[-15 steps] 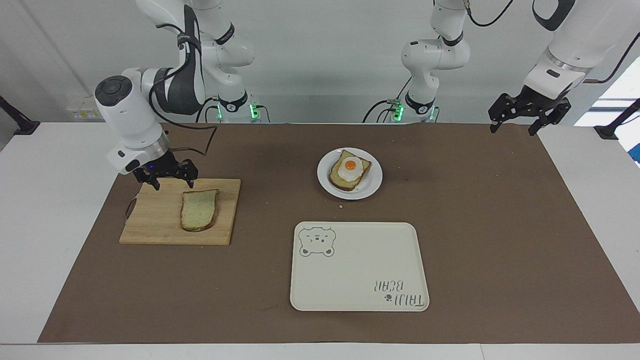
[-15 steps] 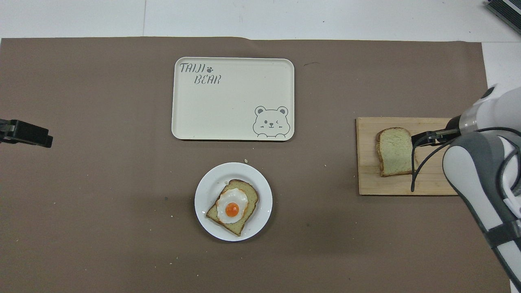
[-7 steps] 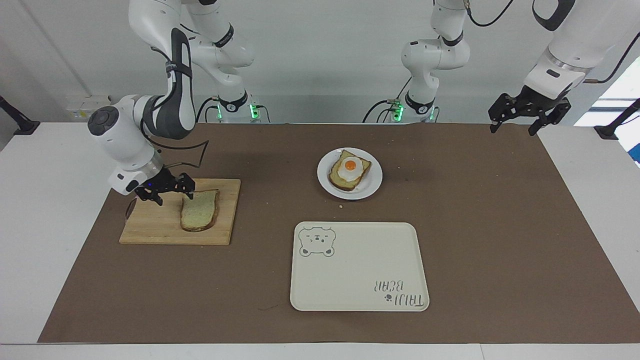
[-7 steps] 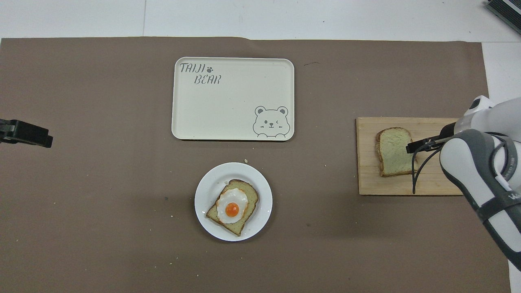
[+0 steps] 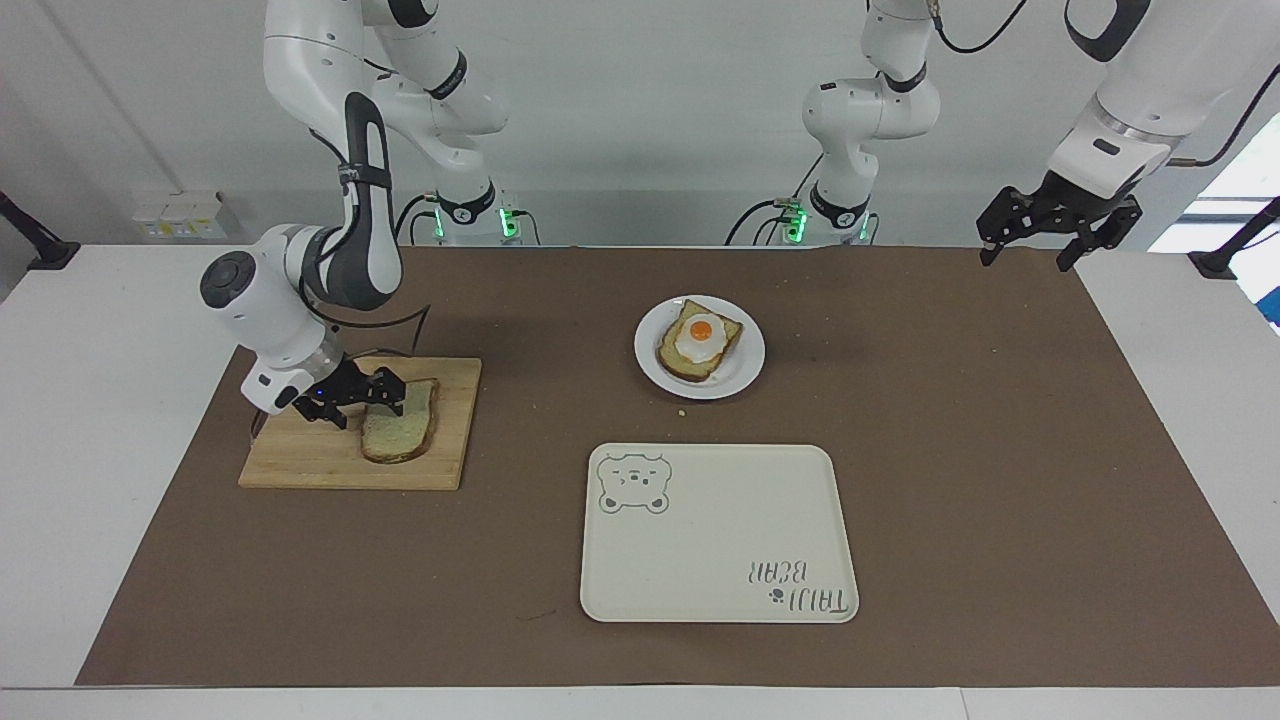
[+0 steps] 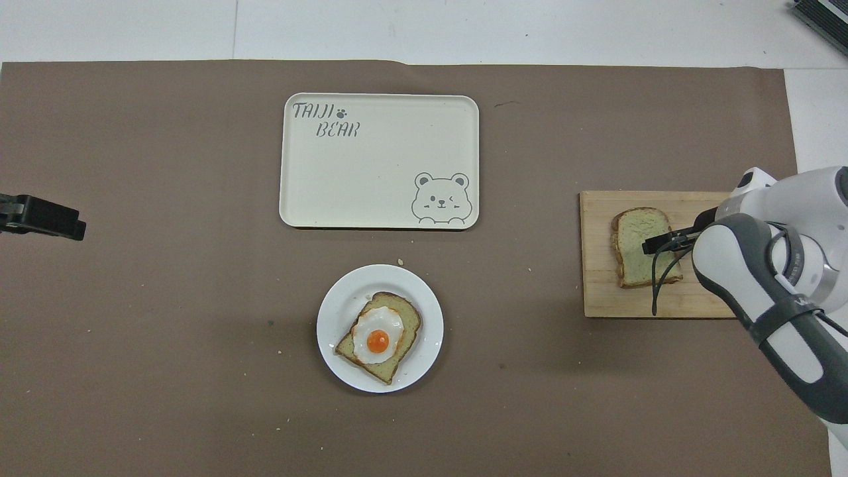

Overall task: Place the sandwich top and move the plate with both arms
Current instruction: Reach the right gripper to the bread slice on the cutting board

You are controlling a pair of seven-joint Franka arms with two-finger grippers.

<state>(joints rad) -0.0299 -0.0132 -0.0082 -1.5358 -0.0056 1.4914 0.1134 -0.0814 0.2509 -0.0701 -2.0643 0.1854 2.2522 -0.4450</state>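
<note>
Bench covered by a brown mat [image 5: 950, 450].

Nearest the robots: the plate [image 5: 742, 375] [image 6: 334, 311] sits on the mat, roughly midway between the two arms' ends of the bench. On it lies a bread slice topped with a fried egg [image 5: 699, 340] [image 6: 378, 336], yolk up.

Slightly farther from the robots, at the right arm's end of the bench: a wooden cutting board [image 5: 300, 455] [image 6: 599, 291] lies flat on the mat. The sandwich top [image 5: 405, 435] [image 6: 633, 255] lies flat on the board.

Right end effector [image 5: 352, 402] [image 6: 656, 246]: low over the board, at the edge of the sandwich top that faces the right arm's end. Fingers are spread wide; one finger reaches over the slice's surface in both views. The slice is flat on the board, not lifted. Whether the fingers touch the bread cannot be told.

Left end effector [image 5: 1030, 250] [image 6: 43, 217]: raised in the air over the edge of the mat at the left arm's end, well apart from the plate. Fingers open, holding nothing. This arm waits.

Farthest from the robots: a rectangular cream tray [image 5: 720, 535] [image 6: 371, 165] with a bear drawing and the lettering "TAIJI BEAR", lying on the mat, apart from the plate.
</note>
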